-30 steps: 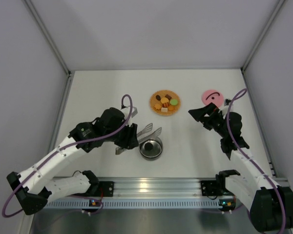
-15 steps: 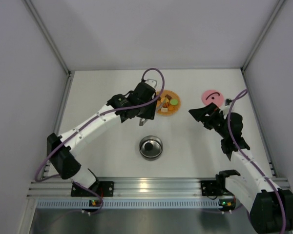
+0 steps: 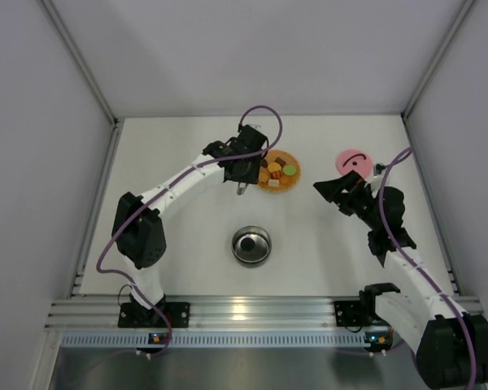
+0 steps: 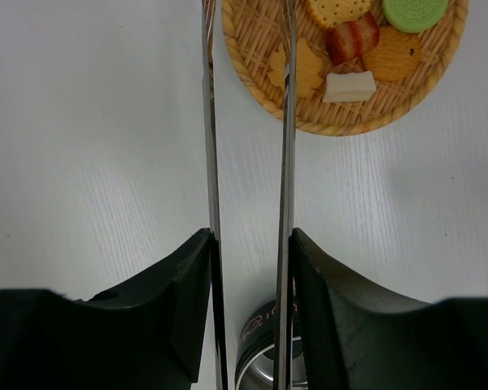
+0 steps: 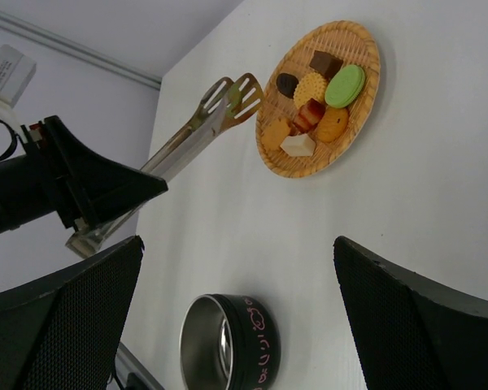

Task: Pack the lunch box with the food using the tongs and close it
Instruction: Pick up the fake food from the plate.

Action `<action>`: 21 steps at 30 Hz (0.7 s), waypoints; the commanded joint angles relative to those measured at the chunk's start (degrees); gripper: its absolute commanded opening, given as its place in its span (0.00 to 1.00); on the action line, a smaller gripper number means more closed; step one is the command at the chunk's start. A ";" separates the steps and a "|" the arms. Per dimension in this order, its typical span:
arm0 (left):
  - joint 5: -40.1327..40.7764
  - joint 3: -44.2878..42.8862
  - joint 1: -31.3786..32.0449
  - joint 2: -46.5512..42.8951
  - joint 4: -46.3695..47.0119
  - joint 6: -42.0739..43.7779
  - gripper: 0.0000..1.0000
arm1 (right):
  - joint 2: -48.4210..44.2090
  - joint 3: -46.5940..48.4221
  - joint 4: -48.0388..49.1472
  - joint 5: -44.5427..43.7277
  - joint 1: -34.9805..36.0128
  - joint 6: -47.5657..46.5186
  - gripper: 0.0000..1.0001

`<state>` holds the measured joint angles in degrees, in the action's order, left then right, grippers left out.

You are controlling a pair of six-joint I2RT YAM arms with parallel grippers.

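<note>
The white desk (image 3: 171, 268) carries everything. The left arm reaches far across it to the plate (image 4: 350, 122), while the right arm hangs back on its own side.

The left hand (image 4: 250, 240) is closed on the tongs (image 4: 287, 122), pressing their two arms partly together with a narrow gap left between them. The right hand (image 3: 332, 188) is spread wide and holds nothing.

The lunch box (image 3: 251, 245) stands open mid-desk, well behind the left hand, with something dark inside. Its lid (image 3: 352, 161) lies flat at the far right, just beyond the right hand.

The tongs' long axis runs straight out from the left hand toward the plate. One arm crosses the plate's rim and the other lies just outside it. The right wrist view puts the tips beside that rim, not yet around any piece.

The food (image 4: 354, 39) sits ahead of the tips and off to one side, toward the plate's middle. The next pick-up therefore looks to need a small sideways shift and a wider spread of the tongs. The left arm is plainly the nearer one.
</note>
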<state>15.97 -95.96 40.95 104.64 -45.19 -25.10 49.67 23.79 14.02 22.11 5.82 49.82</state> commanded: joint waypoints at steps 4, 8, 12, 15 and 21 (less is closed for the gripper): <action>-0.32 -2.91 -0.52 3.20 5.99 1.02 0.46 | -1.85 2.14 2.94 0.31 -0.82 -0.51 0.99; -1.02 -3.26 -0.52 4.25 6.87 0.93 0.46 | -2.21 2.05 2.06 -0.22 -0.82 -0.78 1.00; -1.11 -3.44 -0.52 4.96 7.13 0.76 0.46 | -2.47 1.96 1.80 -0.40 -0.81 -1.13 0.99; -1.20 -3.53 -0.52 5.57 7.22 0.84 0.46 | -2.65 1.96 1.45 -0.49 -0.82 -1.31 1.00; -1.38 -4.93 -0.52 7.68 6.78 0.84 0.46 | -2.56 1.87 1.18 -0.75 -0.82 -1.40 0.99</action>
<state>14.41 -98.19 40.38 111.46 -40.93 -24.71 47.97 23.79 13.65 22.09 5.82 49.54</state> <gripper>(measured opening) 0.466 0.993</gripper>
